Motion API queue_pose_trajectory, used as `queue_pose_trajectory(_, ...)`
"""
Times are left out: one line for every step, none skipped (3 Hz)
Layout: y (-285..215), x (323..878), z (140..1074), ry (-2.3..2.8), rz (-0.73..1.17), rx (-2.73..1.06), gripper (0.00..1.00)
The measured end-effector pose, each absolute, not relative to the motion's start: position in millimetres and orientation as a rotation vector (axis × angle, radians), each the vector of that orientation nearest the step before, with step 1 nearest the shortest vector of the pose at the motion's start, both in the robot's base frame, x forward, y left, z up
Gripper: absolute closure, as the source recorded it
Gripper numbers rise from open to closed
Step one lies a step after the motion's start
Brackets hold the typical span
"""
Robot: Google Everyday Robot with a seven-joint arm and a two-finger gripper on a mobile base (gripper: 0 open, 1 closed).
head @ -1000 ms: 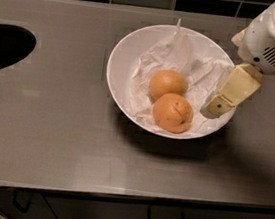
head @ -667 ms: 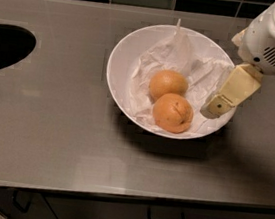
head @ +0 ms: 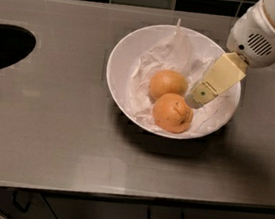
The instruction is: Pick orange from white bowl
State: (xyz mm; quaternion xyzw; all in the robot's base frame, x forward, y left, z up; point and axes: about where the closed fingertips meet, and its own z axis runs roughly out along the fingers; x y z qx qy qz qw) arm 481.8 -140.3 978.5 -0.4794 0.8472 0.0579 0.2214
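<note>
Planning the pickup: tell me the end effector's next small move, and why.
Probably ease the end effector down and nearer the camera, over the darker orange. It hangs inside the white bowl, up-right of that fruit in the picture and beside the paler orange, around neither.

The white bowl [head: 113, 73], lined with crumpled paper [head: 178, 51], sits on the grey surface [head: 48, 135]. The orange [head: 172, 112] lies at the bowl's 6 o'clock, with a paler orange [head: 168, 84] against it at its 11 o'clock. The pincer [head: 200, 95] hangs inside the bowl, just beside the orange at its 1 o'clock.
</note>
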Motion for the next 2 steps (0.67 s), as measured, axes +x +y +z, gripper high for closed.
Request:
queue_pose_trajectory(-131.5,485.2,972.2,2.447,0.255,-1.1,0.0)
queue_pose_trajectory(-131.4,485.1,972.2,2.448,0.255,-1.1,0.0)
